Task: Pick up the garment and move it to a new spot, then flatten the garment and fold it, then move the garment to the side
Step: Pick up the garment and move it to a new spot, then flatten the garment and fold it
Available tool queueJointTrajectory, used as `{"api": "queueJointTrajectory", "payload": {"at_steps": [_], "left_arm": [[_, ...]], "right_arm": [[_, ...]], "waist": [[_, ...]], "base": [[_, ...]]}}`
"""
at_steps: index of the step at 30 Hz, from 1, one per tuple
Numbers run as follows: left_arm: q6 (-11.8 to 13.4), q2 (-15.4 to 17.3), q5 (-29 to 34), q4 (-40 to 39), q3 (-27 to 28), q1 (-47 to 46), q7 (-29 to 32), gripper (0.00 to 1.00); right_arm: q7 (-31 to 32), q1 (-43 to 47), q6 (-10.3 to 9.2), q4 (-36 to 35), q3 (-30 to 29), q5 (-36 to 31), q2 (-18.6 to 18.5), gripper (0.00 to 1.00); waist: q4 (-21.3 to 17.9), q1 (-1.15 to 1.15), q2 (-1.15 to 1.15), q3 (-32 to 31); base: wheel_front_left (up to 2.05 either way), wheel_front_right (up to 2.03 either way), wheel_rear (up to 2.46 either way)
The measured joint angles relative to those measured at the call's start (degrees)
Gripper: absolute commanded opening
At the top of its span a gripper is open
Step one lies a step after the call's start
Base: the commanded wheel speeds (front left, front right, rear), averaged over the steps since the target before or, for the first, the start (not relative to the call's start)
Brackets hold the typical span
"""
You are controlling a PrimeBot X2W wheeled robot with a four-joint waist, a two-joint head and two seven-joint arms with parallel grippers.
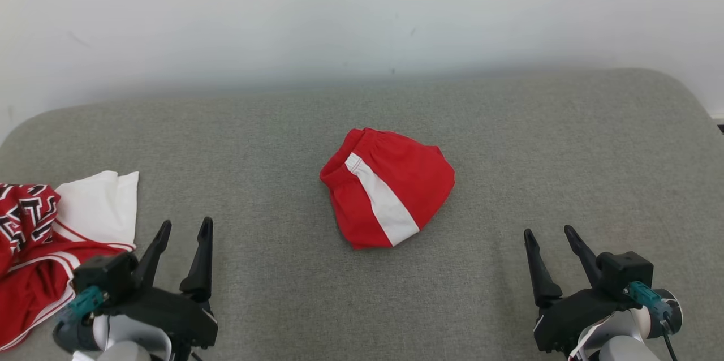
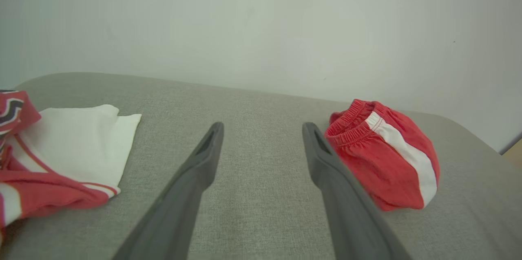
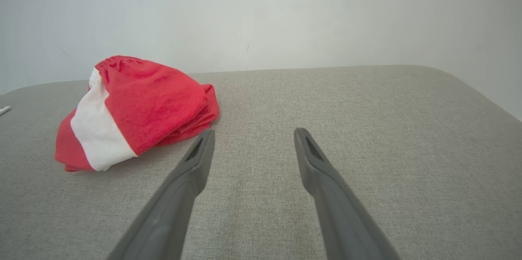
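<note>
The garment (image 1: 390,187) is a pair of red shorts with a white side stripe, bunched into a small heap in the middle of the grey cushioned surface (image 1: 509,140). It also lies to the right in the left wrist view (image 2: 387,158) and to the left in the right wrist view (image 3: 130,109). My left gripper (image 1: 185,226) rests open at the lower left, well short of the garment, with nothing between its fingers. My right gripper (image 1: 548,232) stands open at the lower right, also apart from the garment and holding nothing.
A pile of other clothes (image 1: 51,225), red and white with a dark pattern, lies at the left edge beside my left gripper (image 2: 263,127). A pale wall (image 1: 362,10) rises behind the surface. Bare cushion spreads to the right of the garment.
</note>
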Motion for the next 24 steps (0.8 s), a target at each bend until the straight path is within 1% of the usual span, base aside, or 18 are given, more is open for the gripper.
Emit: {"api": "queueJointTrajectory", "payload": {"at_steps": [2, 6, 11, 15, 19, 24], "left_arm": [[0.05, -0.49, 0.00, -0.04, 1.11, 1.30, -0.01, 1.00], [0.05, -3.31, 1.96, 0.60, 5.53, 3.21, -0.10, 1.00], [0.05, -4.78, 4.02, 0.96, 8.35, 3.48, -0.11, 1.00], [0.05, -6.14, 6.03, -0.33, 7.16, 3.15, -0.16, 1.00], [-0.11, -6.03, 6.81, -0.81, 4.00, 0.79, -0.15, 1.00], [-3.85, -7.61, 7.61, 0.70, 0.02, -6.52, 2.45, 1.00]], "right_arm": [[-0.14, -0.01, -0.29, -0.09, -0.44, 0.11, 0.25, 1.00], [-0.21, 0.00, -0.48, -0.13, -1.33, 0.55, 0.13, 1.00], [-0.23, -0.01, -0.51, -0.15, -1.34, 0.55, 0.18, 1.00], [-0.38, -0.23, -0.51, -0.12, -1.13, 0.54, 0.38, 1.00], [-0.38, -1.22, -0.43, 0.07, -0.16, 0.53, 0.92, 1.00], [-0.36, -1.80, -0.40, 0.18, 0.45, 0.46, 1.35, 1.00]], "waist": [[-0.36, 0.00, 0.00, 0.35], [-0.83, 0.01, 0.00, 1.04], [-0.85, 0.01, 0.00, 1.29], [-0.99, 0.00, 0.00, 1.36], [-1.81, 0.00, 0.00, 1.43], [-3.56, 0.00, 0.00, 1.78]], "base": [[0.00, 0.00, 0.00], [0.00, 0.00, 0.00], [0.00, 0.00, 0.00], [0.00, 0.00, 0.00], [0.00, 0.00, 0.00], [0.00, 0.00, 0.00]]}}
